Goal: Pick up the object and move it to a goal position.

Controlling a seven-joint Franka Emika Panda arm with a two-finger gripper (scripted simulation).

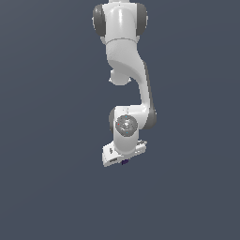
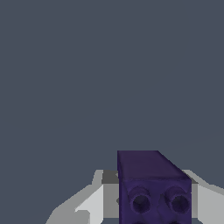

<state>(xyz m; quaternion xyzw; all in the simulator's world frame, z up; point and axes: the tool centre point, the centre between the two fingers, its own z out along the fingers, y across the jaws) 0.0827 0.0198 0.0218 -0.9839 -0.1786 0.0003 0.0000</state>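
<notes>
One small dark purple-indigo block (image 2: 153, 188) with round studs, pinched between the white gripper's (image 1: 123, 161) two fingers (image 2: 89, 203).

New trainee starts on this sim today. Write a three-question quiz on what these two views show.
1. True or false: in the exterior view, the small dark purple block shows just under the white tool at the end of the white robot arm.
2. Multiple choice: on the block face nearest the wrist camera, what can be seen? A) round studs B) a printed label C) a handle
3. Fill in: in the wrist view, the light grey fingers of the tool stand on ____ sides of the block.

Key: 1 true; 2 A; 3 both. The fingers actually press the block in these views.
</notes>
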